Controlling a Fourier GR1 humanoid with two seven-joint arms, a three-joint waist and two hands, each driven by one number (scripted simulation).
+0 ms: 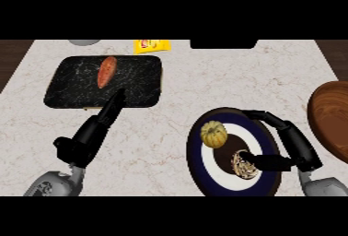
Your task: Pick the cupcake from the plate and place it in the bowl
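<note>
Right hand (291, 146) curled round plate's (204, 161) right rim, thumb touching cupcake (243, 164), fingers not yet clamped on it. Cupcake on plate's dark centre: brown, swirled pale topping, beside yellow squash (214, 134). Nothing lifted yet; grasp, carry to wooden bowl (329, 117) right of plate remain. Left hand (92, 136) left of plate, fingers straight, idle.

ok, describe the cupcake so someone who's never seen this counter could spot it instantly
Find the round dark-rimmed plate at the lower right of the counter, by the robot's right hand. Two things sit on it; the cupcake is the lower one, near the plate's dark middle, next to the hand's thumb. It is brown with pale swirls, unlike the plain yellow ribbed squash above it.
</note>
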